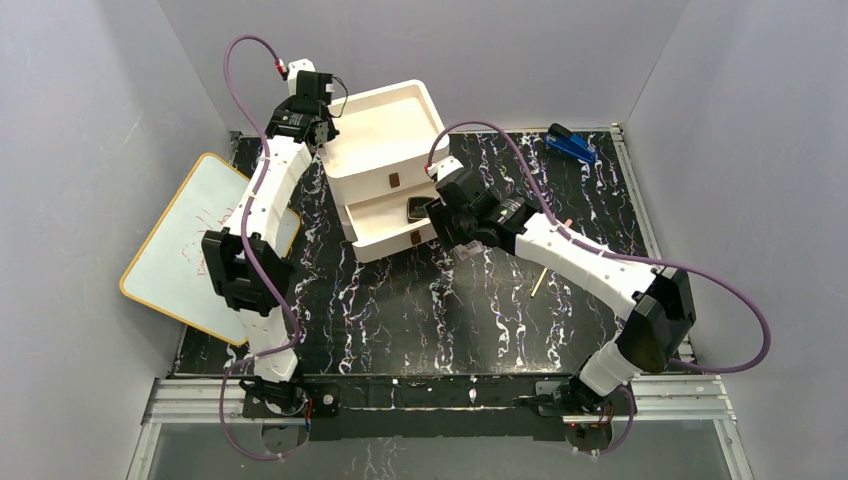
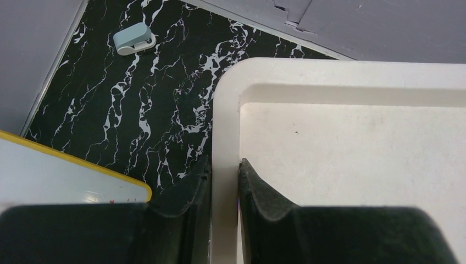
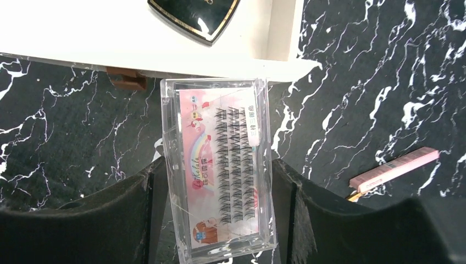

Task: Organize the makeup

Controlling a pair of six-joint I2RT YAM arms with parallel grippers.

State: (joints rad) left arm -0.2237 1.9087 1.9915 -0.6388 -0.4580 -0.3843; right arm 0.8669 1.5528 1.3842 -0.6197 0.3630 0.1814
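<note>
left arm reaching far-left, left gripper (image 2: pixel 225 165) clenched on white plastic drawer organizer (image 2: pixel 226 104) rim | right arm bent inward, right gripper (image 3: pixel 217 168) grasping clear plastic lash case (image 3: pixel 218 126) just outside organizer, near square black compact (image 3: pixel 195 16)

Black compact (image 3: pixel 193 15) cut off (top edge)

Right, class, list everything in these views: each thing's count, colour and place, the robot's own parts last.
organiser: one, white, table's back middle
compact: one, black, organiser's lower tier
lash case: one, clear with pink card, just before organiser
stick: one, pink and yellow, table, right of case
stapler-like object: one, blue, back right
whiteboard: one, white, yellow rim, left edge
small clip-like object: one, pale blue-grey, back left
table: one, black marbled
left hand: one, black, shut on organiser rim
right hand: one, black, gripping lash case
</note>
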